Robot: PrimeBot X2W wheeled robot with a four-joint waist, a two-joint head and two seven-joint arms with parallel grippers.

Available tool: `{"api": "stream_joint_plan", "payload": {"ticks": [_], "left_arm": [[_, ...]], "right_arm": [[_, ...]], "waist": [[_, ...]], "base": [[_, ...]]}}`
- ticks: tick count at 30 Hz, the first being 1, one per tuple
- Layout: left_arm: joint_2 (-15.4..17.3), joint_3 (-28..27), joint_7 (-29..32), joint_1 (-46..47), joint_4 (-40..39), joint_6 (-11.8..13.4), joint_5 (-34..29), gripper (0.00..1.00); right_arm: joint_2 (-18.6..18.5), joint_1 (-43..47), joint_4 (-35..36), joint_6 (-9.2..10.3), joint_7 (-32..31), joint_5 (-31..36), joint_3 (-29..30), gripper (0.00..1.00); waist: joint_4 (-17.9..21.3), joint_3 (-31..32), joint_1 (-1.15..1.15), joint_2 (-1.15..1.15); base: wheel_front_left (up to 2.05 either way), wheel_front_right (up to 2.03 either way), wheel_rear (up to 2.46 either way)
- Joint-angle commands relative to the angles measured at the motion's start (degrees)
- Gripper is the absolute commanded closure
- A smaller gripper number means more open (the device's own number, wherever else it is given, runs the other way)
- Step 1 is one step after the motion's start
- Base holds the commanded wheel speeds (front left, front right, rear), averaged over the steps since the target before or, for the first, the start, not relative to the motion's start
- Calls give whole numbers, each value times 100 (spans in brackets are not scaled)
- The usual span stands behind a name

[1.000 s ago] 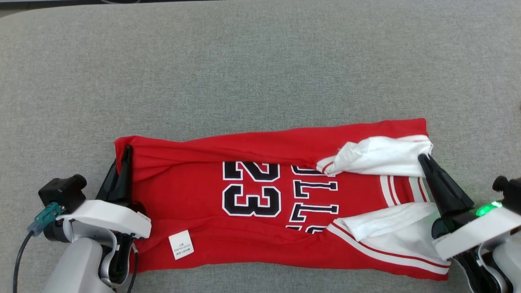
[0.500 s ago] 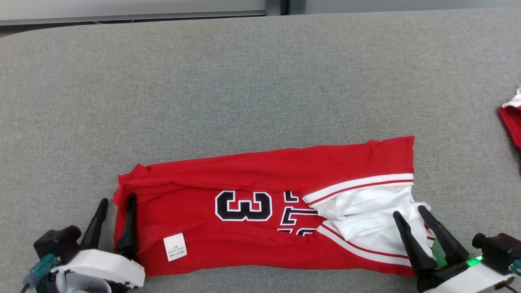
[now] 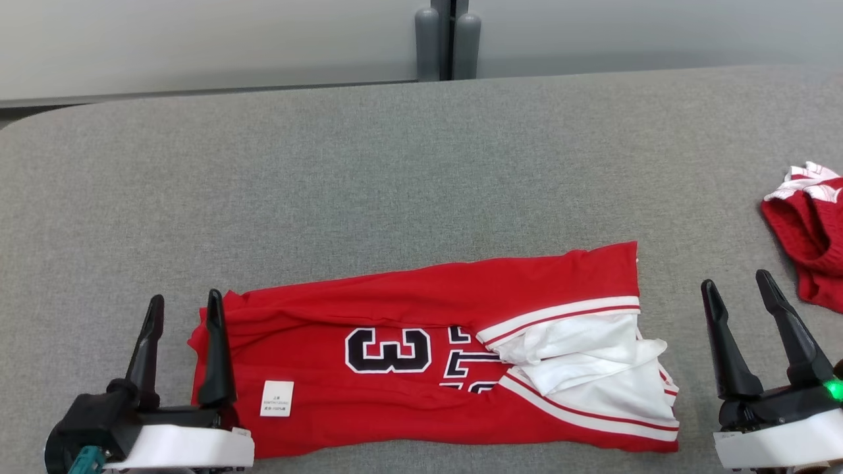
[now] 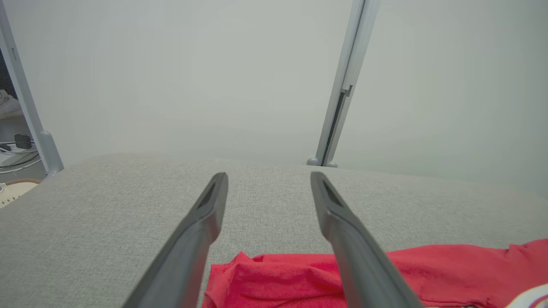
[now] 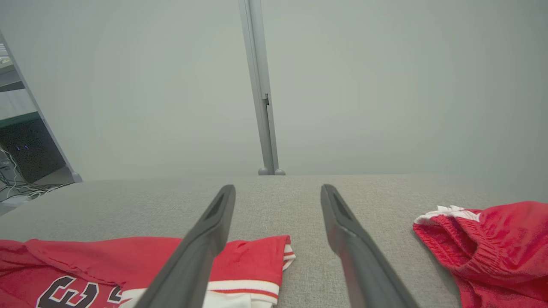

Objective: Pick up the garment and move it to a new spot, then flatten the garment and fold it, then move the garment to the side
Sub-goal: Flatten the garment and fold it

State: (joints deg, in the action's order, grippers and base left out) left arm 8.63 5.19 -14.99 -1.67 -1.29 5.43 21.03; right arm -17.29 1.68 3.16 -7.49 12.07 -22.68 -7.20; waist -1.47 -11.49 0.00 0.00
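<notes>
Surface: a grey fabric table [image 3: 395,164] is running to a pale wall [image 3: 197,46] at its far edge.
Garment: the red jersey [image 3: 408,309] is lying folded lengthwise, near centre, with a number and white trim showing.
Left gripper [image 3: 185,296]: jaws gaping wide, empty, at the jersey's left end.
Right gripper [image 3: 735,279]: jaws gaping wide, empty, right of the jersey.
Open room: bare cloth is stretching far and left; a second red garment [image 3: 807,237] is lying at the right edge.

Head camera is looking forward and down at a grey table [image 3: 395,164], close above its near edge. Both wrist cameras are sitting low, facing twelve o'clock toward a wall post [image 4: 342,85]. All three are sharing the red jersey [image 3: 428,296], lying around six o'clock.
</notes>
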Motion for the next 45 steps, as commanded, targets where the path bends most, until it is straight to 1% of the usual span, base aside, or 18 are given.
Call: {"api": "stream_joint_plan", "payload": {"ticks": [1,6,19,24,28,31,37,42,43,44,45], "left_arm": [[38,54,-21,-149,-84,74,-154,0],[80,159,51,-428,-39,146,-277,0],[153,212,107,-510,15,228,-332,0],[153,272,124,-335,8,235,-372,0],[103,365,110,-89,-1,213,-412,0],[31,442,88,136,53,185,-430,0],[-150,605,24,551,238,66,-438,0],[-228,609,-13,689,412,14,-441,0],[-255,581,-18,726,441,11,-436,0],[-267,567,-21,735,449,5,-439,0],[-282,554,-21,728,456,10,-442,0]], "right_arm": [[90,152,73,0,-107,102,121,0],[234,418,70,0,-244,188,207,0],[327,573,163,0,-323,273,282,0],[362,544,200,0,-364,314,387,0],[401,425,116,0,-468,419,491,0],[442,326,-155,0,-469,374,388,0],[590,56,-1291,1,-549,213,200,0],[745,-155,-1990,1,-900,86,149,0],[789,-207,-2146,1,-1164,43,94,7],[805,-211,-2204,0,-1328,49,54,51],[838,-193,-2228,-1,-1500,29,15,73]], "waist": [[68,231,0,0],[123,453,0,0],[112,509,0,0],[36,404,0,0],[-117,153,0,0],[-299,-63,0,0],[-734,-424,0,0],[-840,-587,0,0],[-860,-598,0,0],[-866,-602,0,0],[-869,-597,0,0]], "base": [[0,0,0],[0,0,0],[0,0,0],[0,0,0],[0,0,0],[0,0,0],[0,0,0],[0,0,0],[0,0,0],[0,0,0],[0,0,0]]}}
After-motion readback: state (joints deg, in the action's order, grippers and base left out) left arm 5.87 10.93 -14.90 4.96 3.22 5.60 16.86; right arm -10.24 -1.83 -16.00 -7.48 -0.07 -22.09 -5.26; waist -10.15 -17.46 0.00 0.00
